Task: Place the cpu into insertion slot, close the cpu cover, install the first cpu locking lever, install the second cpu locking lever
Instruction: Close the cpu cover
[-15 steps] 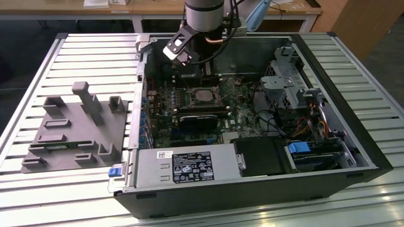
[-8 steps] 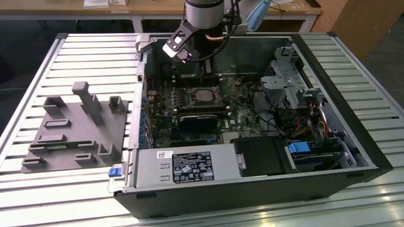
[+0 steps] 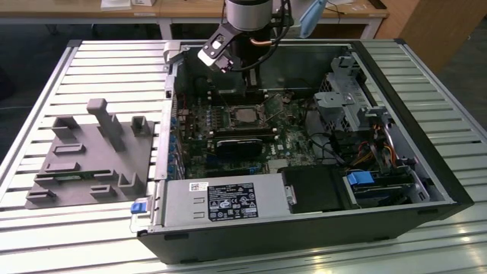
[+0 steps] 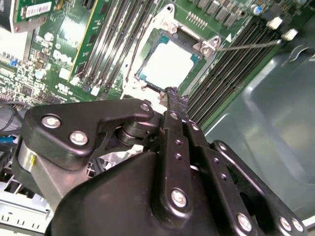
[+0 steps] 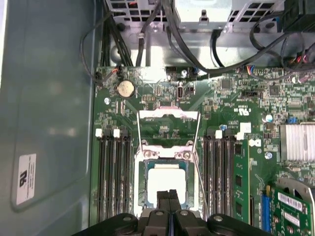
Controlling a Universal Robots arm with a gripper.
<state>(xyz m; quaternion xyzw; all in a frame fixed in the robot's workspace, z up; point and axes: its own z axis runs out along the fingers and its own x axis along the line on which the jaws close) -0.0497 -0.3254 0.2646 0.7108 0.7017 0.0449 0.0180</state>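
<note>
The cpu (image 5: pixel 167 181) shows a pale, smooth metal face with a bright sheen; the cpu cover (image 5: pixel 169 129) is thin, shiny metal. The tool (image 5: pixel 169 195) is satin black with silver screw heads (image 4: pixel 178 197). The bench (image 3: pixel 99 57) is ribbed, reflective metal; the fixture (image 3: pixel 84 160) looks like matt grey plastic.

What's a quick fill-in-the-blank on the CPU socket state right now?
1. The cpu lies ___ the insertion slot.
2. The cpu cover stands ___, swung up off the slot.
3. Open or shut: the gripper, close to the slot's edge, is ___, with nothing between its fingers.
Missing words: in; open; shut.
</note>
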